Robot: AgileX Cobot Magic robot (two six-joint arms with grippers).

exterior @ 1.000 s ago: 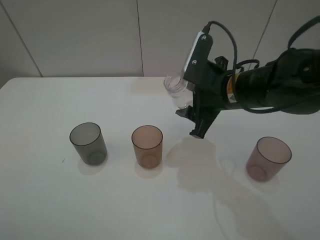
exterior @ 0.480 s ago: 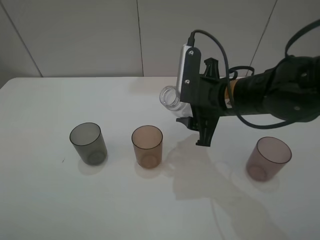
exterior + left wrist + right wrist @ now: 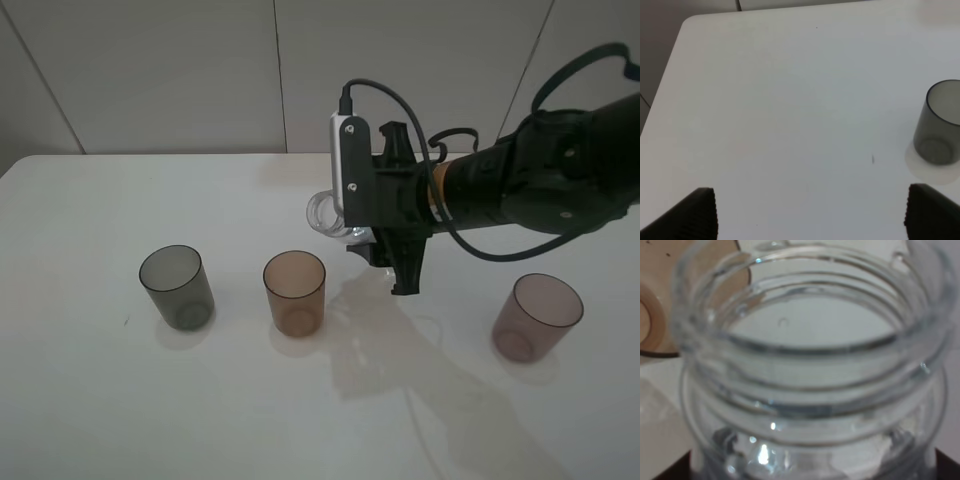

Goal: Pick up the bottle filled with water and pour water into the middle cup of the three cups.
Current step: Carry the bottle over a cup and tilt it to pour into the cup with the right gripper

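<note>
On the table (image 3: 90, 400) stand three: one grey cup (image 3: 176, 287), one amber cup (image 3: 295, 292) in the middle, one purple cup (image 3: 537, 317). The right gripper (image 3: 385, 262) clenches the one bottle (image 3: 324, 213), tilted in the air near the amber cup. The left gripper (image 3: 815, 215) is spread and holds nothing.

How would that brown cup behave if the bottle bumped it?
The amber-brown cup looks like translucent plastic and seems empty, so it is probably light and easy to slide or tip. Its straight sides suggest it would roll if knocked over. The table looks smooth, so little would stop it.
</note>
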